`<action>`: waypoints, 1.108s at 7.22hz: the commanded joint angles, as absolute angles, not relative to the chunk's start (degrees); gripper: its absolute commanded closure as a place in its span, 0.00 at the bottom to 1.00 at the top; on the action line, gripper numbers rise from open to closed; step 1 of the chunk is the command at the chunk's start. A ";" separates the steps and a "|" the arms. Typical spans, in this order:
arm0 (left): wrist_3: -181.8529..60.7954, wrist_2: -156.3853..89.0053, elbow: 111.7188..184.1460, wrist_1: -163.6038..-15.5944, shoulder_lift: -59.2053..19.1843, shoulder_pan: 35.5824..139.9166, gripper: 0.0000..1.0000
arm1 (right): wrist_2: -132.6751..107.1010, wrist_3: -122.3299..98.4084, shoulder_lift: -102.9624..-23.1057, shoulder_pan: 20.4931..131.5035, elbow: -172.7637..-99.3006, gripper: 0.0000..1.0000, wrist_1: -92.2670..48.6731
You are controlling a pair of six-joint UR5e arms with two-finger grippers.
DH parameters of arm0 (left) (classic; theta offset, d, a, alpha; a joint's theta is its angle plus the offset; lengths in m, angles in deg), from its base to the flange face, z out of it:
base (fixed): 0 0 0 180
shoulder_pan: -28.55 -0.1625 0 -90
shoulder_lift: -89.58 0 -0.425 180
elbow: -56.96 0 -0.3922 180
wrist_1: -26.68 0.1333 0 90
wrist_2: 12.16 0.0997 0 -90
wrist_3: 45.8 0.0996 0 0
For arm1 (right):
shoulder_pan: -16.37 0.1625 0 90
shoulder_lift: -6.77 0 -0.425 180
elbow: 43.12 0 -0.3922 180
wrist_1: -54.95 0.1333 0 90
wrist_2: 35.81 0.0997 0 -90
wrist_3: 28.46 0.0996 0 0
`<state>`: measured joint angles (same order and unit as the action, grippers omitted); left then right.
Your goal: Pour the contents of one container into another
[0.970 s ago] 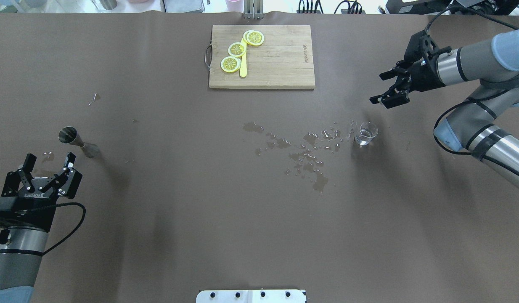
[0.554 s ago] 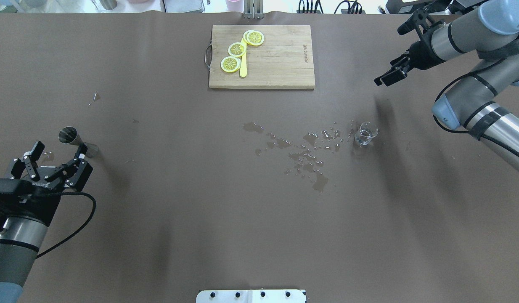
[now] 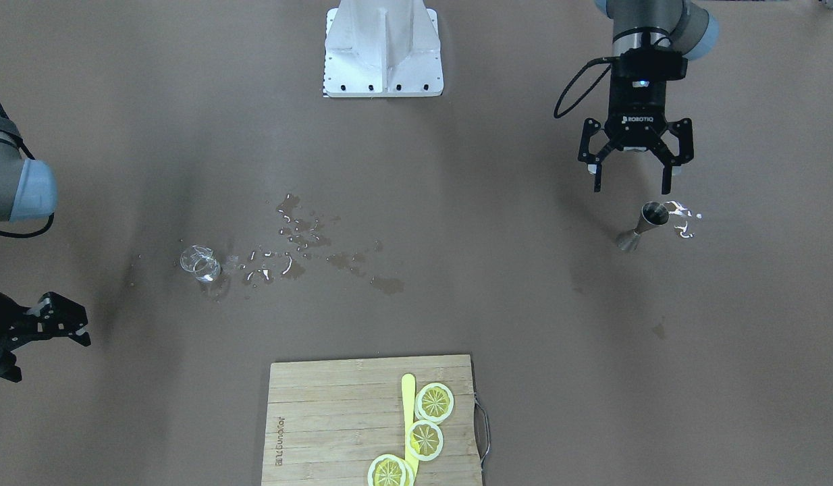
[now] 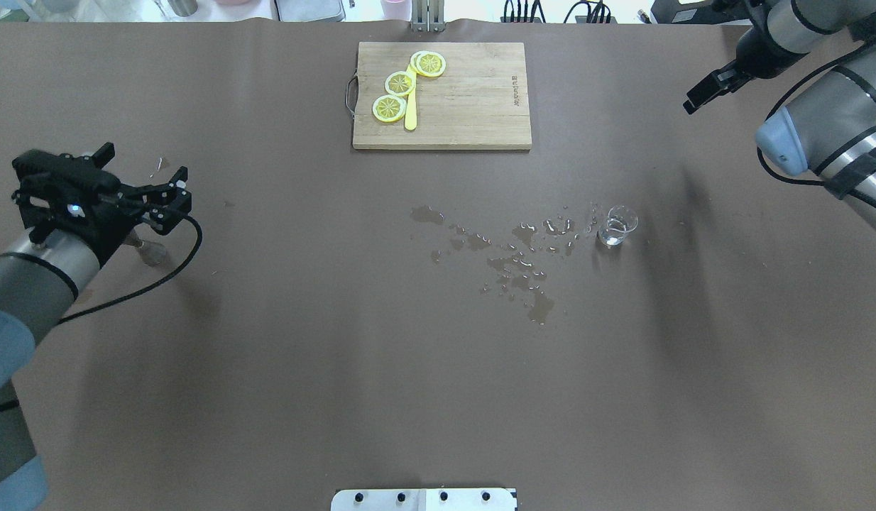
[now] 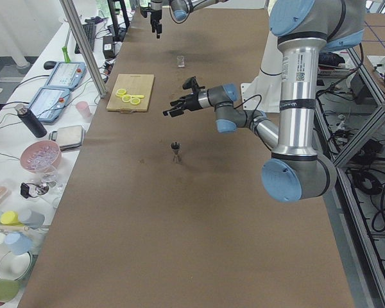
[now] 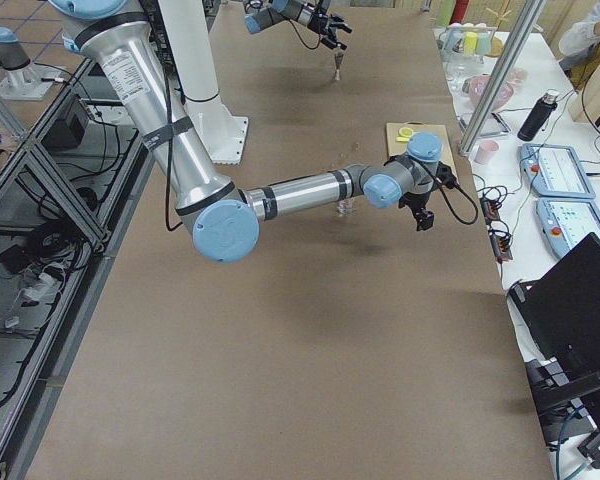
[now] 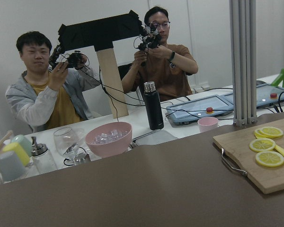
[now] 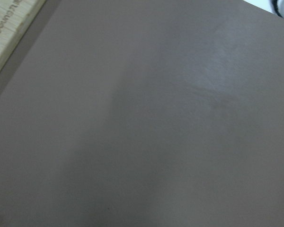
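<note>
The small clear glass (image 4: 617, 226) stands upright right of centre on the brown table, also seen in the front view (image 3: 199, 263). The steel jigger (image 3: 642, 226) stands upright at the robot's left side; from overhead only its base (image 4: 150, 250) shows under the arm. My left gripper (image 3: 631, 185) is open and empty, raised above the jigger and pointing level toward the far side (image 4: 147, 174). My right gripper (image 3: 50, 356) is open and empty, lifted well away from the glass by the far right corner (image 4: 697, 96).
Spilled water (image 4: 523, 262) is spread over the table left of the glass. A wooden cutting board (image 4: 473, 106) with lemon slices (image 4: 400, 84) and a yellow knife lies at the far middle. The white mount plate (image 3: 383, 47) sits at the near edge.
The left arm rose and swung forward, so its open gripper now hangs over the jigger. The right arm pulled farther back toward the far right corner. Glass and jigger stayed put.
</note>
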<state>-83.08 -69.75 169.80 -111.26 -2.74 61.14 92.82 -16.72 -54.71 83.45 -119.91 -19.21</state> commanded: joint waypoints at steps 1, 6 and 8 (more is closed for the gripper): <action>-79.81 -89.78 158.28 -105.62 -14.95 74.74 0.01 | 92.16 -16.86 -56.49 86.32 -123.62 0.00 -32.37; -79.55 -131.64 138.69 -87.21 -26.35 96.74 0.01 | 97.51 -16.77 -67.46 97.98 -127.13 0.00 -37.75; -79.46 -142.78 139.05 -87.57 -18.75 99.65 0.01 | 97.17 -16.77 -79.38 102.74 -136.15 0.00 -38.48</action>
